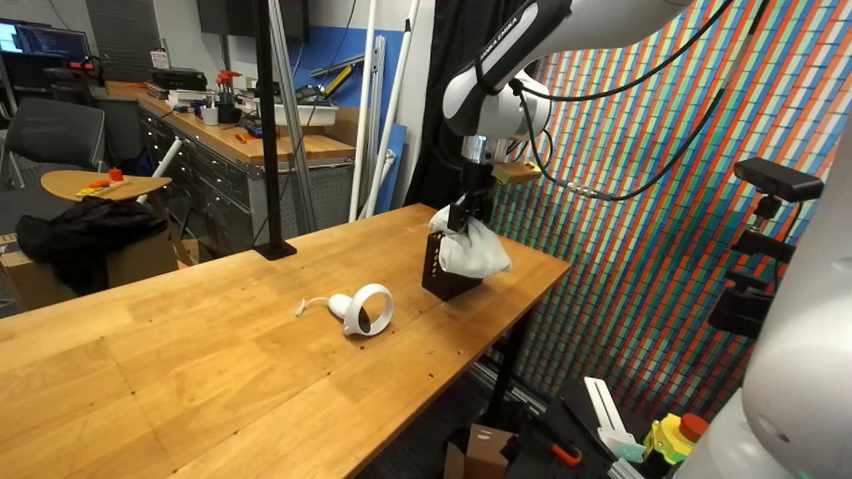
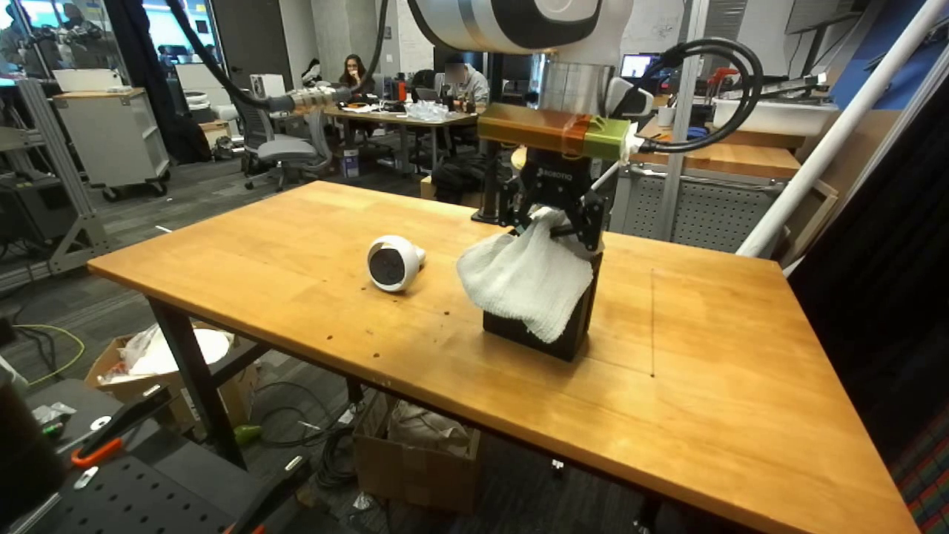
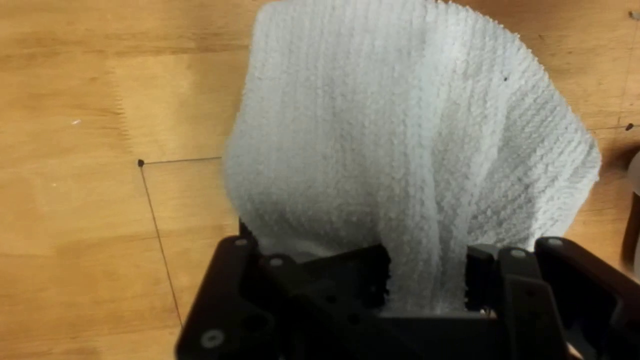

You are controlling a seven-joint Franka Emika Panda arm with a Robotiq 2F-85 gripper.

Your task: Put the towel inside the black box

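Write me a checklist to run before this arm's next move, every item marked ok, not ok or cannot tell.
1. Gripper shut on the towel: ok.
2. Black box standing flat on the table: ok.
3. Towel fully inside the box: not ok; much of it hangs outside.
4. Box opening free of obstruction: cannot tell; towel and gripper hide it.
5. White controller apart from box and towel: ok.

Wooden table [image 2: 704, 326] is spanning middle of both exterior views. Patterned multicoloured backdrop [image 1: 639, 259] is hanging at right in exterior view; workbench [image 1: 226, 183] is standing upper left. Carpeted floor [image 2: 207, 189] is showing at left in exterior view; wheeled cabinet [image 2: 111, 141] is standing upper left, black curtain [image 2: 882, 259] is hanging at right edge.
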